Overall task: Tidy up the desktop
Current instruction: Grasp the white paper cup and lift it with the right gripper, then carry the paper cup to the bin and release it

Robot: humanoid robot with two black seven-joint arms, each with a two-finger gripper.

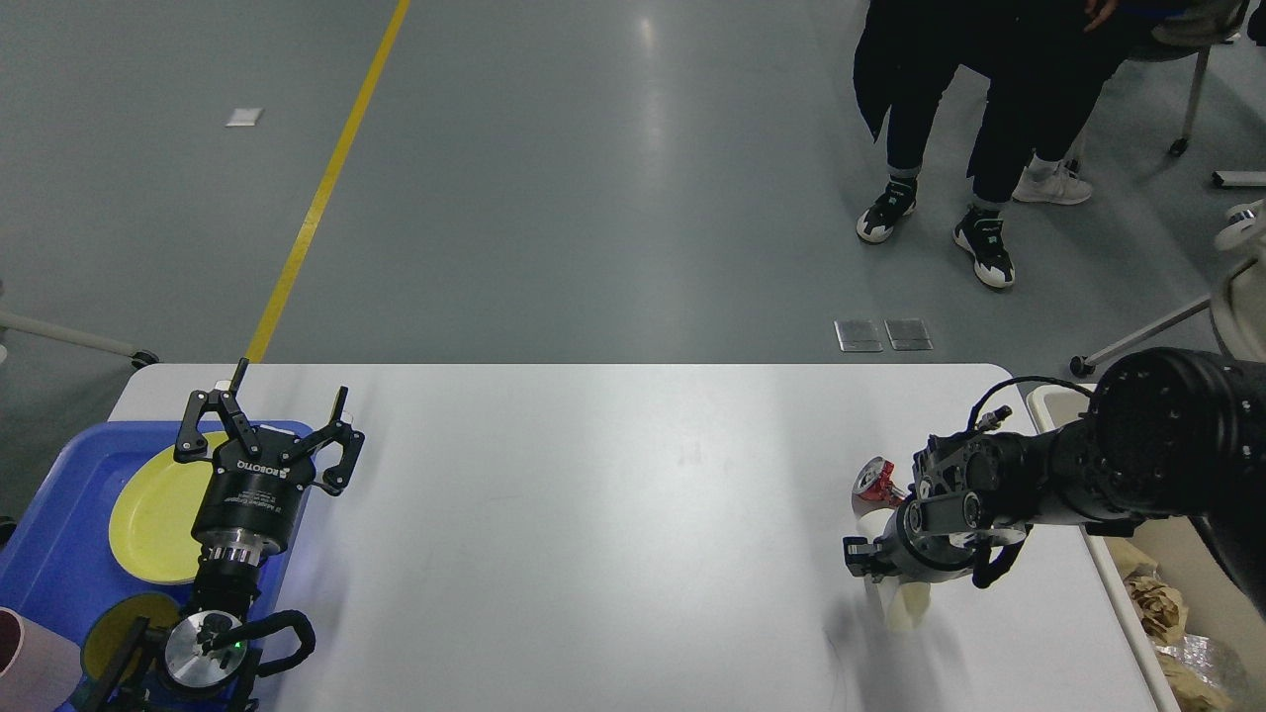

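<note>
You've got the big white table (613, 514) filling the lower half of the view, w/ a blue tray (59, 554) at its left edge holding a yellow plate (153, 514) and a pink cup (25, 663) at the tray's near corner. Your left gripper (267, 425) hangs over the tray's far right corner w/ its fingers spread wide apart and nothing in them. Your right gripper (875, 559) is low near the table's right edge, right at a white cup (905, 603) that looks blurry, w/ a small red & silver thing (875, 482) just behind it; you can't tell if its fingers are apart or together, and a beige bin (1157, 583) w/ crumpled paper sits past the right edge.
</note>
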